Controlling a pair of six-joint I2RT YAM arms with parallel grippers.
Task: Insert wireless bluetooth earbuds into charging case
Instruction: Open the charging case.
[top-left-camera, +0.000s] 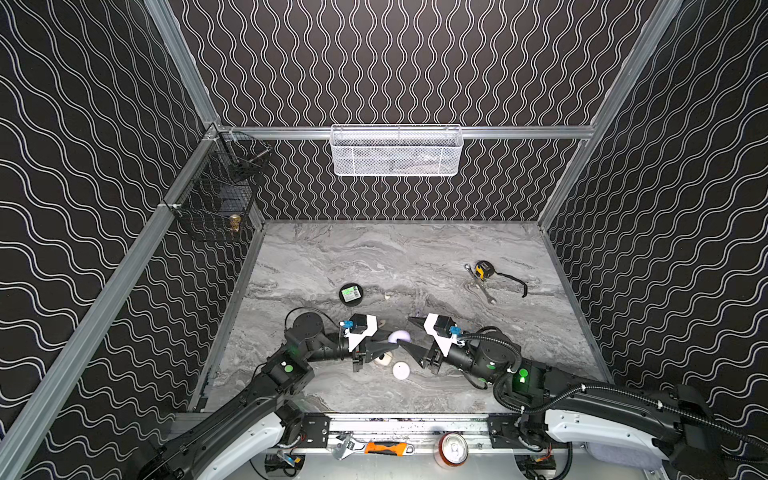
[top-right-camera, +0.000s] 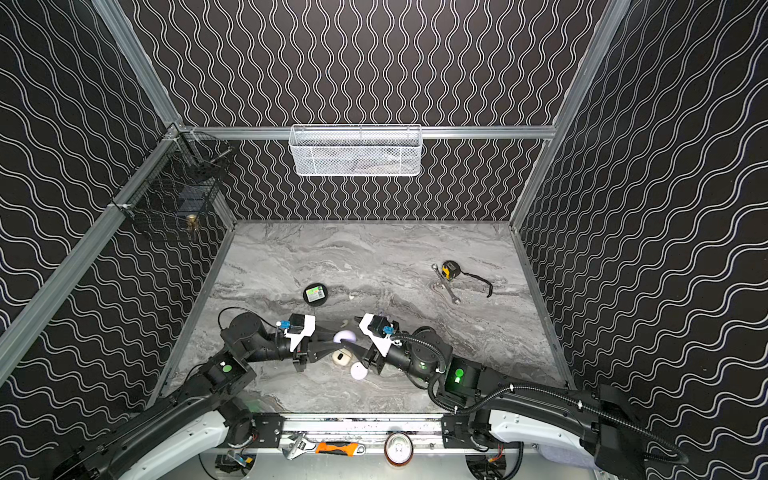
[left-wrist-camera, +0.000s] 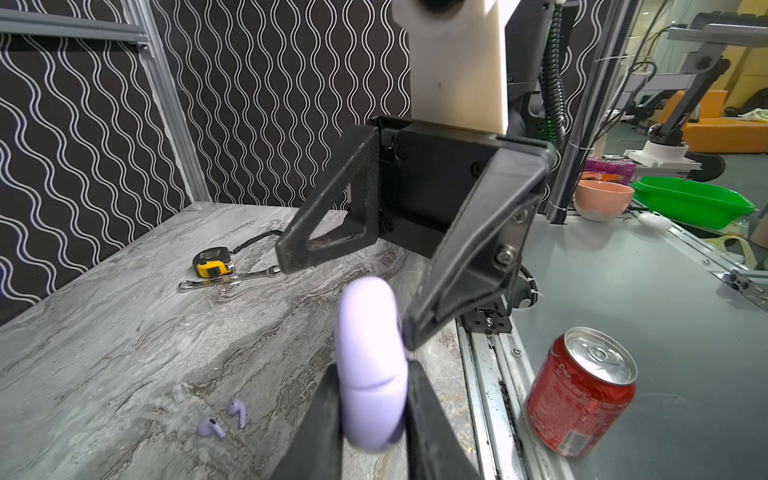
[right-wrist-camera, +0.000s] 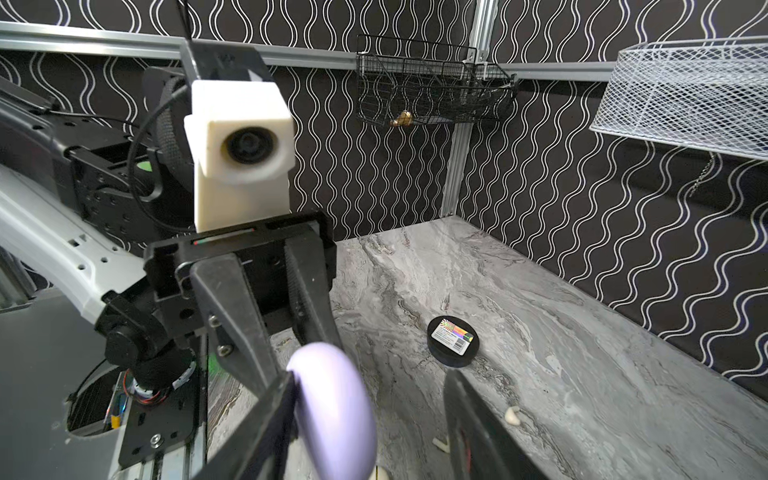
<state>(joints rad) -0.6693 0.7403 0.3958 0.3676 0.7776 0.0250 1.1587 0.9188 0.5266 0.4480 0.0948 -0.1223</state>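
The left claw (left-wrist-camera: 374, 370) is clamped on a closed lilac case (left-wrist-camera: 365, 332) above the table (left-wrist-camera: 104, 332), the right claw (right-wrist-camera: 370, 376) apart with one tip touching the case's edge; best to pry the lid up gently without twisting the case loose, while two lilac earbuds (left-wrist-camera: 237, 409) lie on the table nearby.

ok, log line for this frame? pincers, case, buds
left pincer: shut on lilac case | right pincer: open, one fingertip at case edge | case: closed | lilac earbuds: both loose on table
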